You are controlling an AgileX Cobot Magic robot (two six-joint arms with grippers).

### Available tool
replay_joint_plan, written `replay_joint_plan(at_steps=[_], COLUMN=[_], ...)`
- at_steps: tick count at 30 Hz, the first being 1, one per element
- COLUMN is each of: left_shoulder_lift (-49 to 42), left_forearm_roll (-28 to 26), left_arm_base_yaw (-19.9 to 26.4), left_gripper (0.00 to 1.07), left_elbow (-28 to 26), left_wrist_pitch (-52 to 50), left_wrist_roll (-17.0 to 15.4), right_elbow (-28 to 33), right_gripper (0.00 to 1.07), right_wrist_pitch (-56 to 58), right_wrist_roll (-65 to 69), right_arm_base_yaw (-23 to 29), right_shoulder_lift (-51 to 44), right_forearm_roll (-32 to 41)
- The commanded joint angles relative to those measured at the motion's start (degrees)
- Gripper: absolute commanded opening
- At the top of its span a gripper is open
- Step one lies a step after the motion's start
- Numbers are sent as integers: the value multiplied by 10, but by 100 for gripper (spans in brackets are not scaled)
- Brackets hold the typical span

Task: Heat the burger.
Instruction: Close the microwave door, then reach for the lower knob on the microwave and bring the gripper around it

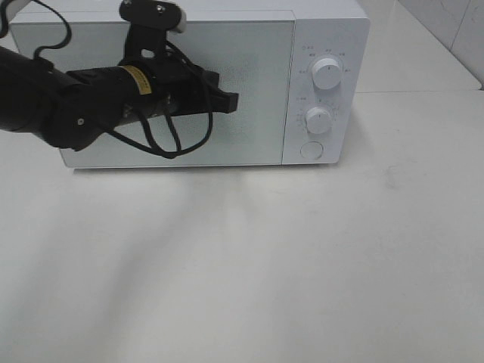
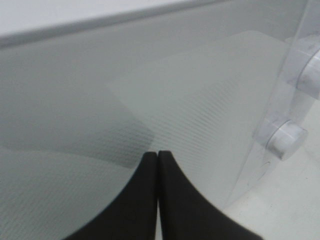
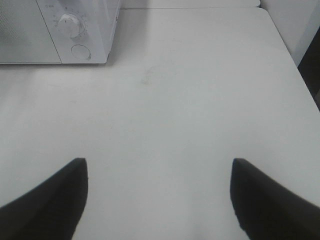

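counting one microwave (image 1: 333,30) on the tabletop (image 1: 265,265), two knobs (image 1: 327,72) (image 1: 318,119) at its 3 o'clock. left tool (image 1: 231,100) pressed together at the door (image 1: 257,128); right tool (image 3: 159,165) spread wide, empty.

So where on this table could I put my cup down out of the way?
The white table in front of the microwave is bare, as is the strip to its right. It is crowded only at the microwave door, where the shut left gripper hovers. The open right gripper hangs over bare table.
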Motion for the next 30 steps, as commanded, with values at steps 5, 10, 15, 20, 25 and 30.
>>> replay_joint_plan(at_steps=[5, 10, 15, 20, 25, 30], left_shoulder_lift=[-77, -116, -158, -183, -228, -268], left_forearm_roll=[-1, 13, 11, 10, 7, -15], left_arm_base_yaw=[-20, -36, -37, -37, -37, -18], left_gripper=[7, 76, 100, 100, 100, 100], left_elbow=[100, 138, 140, 140, 140, 139], left_wrist_pitch=[15, 91, 299, 400, 535, 643], left_wrist_roll=[-2, -5, -7, -7, -7, -7], right_elbow=[2, 2, 2, 2, 2, 2], right_gripper=[75, 75, 75, 75, 75, 75], right_wrist_pitch=[-5, -5, -5, -5, -5, -5], right_wrist_roll=[-6, -6, -6, -6, -6, -6], right_arm_base_yaw=[-2, -2, -2, -2, -2, -2], right_shoulder_lift=[-14, -14, -14, -14, -14, -14], right_forearm_roll=[-1, -1, -1, -1, -1, -1])
